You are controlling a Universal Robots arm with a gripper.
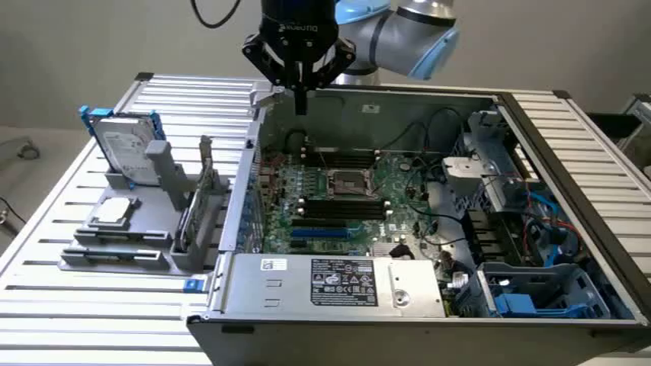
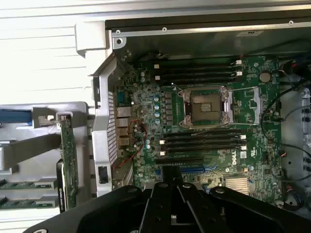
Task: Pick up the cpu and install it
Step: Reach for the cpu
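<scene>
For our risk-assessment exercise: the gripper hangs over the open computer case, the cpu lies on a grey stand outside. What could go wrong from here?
1. The shut gripper hangs near the case wall; heading for the cpu, it might clip that wall or the upright card beside it.
2. The hard drive stands next to the cpu, also silver; a mix-up seems possible.
3. The socket sits among memory slots; a tilted placement could damage it.

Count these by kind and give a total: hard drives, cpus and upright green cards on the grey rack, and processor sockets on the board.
hard drive: 1
cpu: 1
green card: 1
socket: 1
Total: 4
</scene>
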